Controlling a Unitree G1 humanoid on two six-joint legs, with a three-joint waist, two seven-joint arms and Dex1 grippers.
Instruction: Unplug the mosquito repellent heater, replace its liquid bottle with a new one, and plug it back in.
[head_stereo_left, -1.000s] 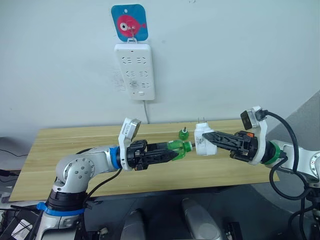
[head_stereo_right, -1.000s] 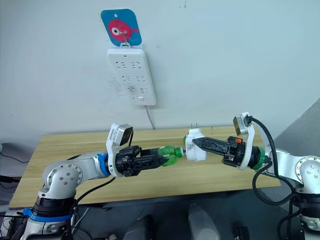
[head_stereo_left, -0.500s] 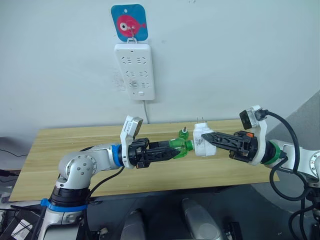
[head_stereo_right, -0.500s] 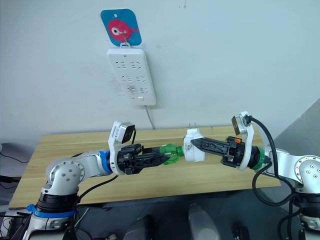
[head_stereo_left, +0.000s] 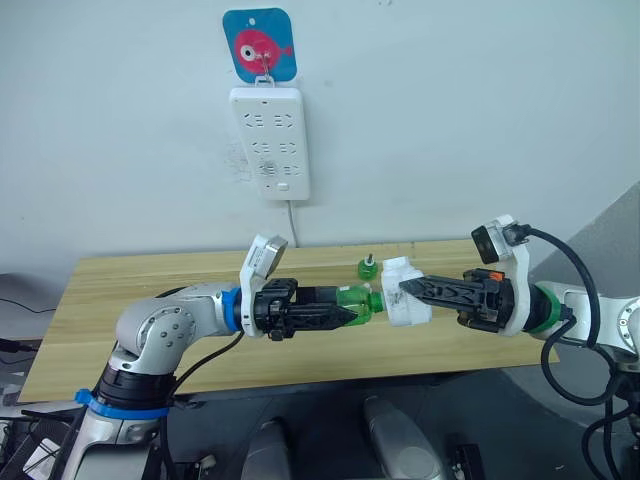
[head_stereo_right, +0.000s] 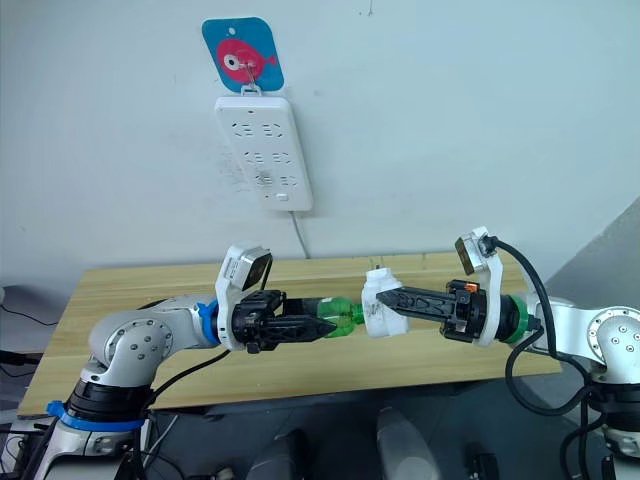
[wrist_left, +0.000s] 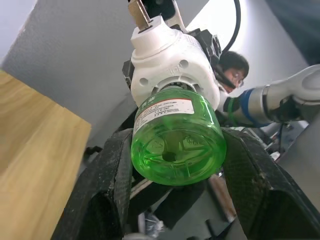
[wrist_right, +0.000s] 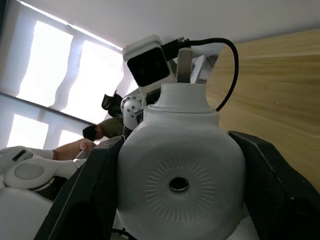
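Observation:
Above the wooden table (head_stereo_left: 150, 300), my left gripper (head_stereo_left: 346, 311) is shut on a green liquid bottle (head_stereo_left: 357, 296) lying sideways, its neck in the base of the white mosquito repellent heater (head_stereo_left: 393, 305). My right gripper (head_stereo_left: 407, 289) is shut on the heater from the other side, and the heater sits tilted. In the left wrist view the bottle (wrist_left: 175, 145) lies between my black fingers (wrist_left: 105, 190) with the heater (wrist_left: 170, 55) beyond it. The right wrist view shows the heater's vent face (wrist_right: 180, 180) and a prong (wrist_right: 184, 65).
A second small green bottle (head_stereo_left: 367, 267) stands on the table just behind the held pair. A long white power strip (head_stereo_left: 270, 140) hangs on the wall under a blue fish hook (head_stereo_left: 259, 45), its cord dropping behind the table. A person (wrist_left: 232, 67) is in the background.
The heater has tilted in my right gripper and moved a little toward me. The left gripper and bottle have hardly moved, staying pressed to the heater's base.

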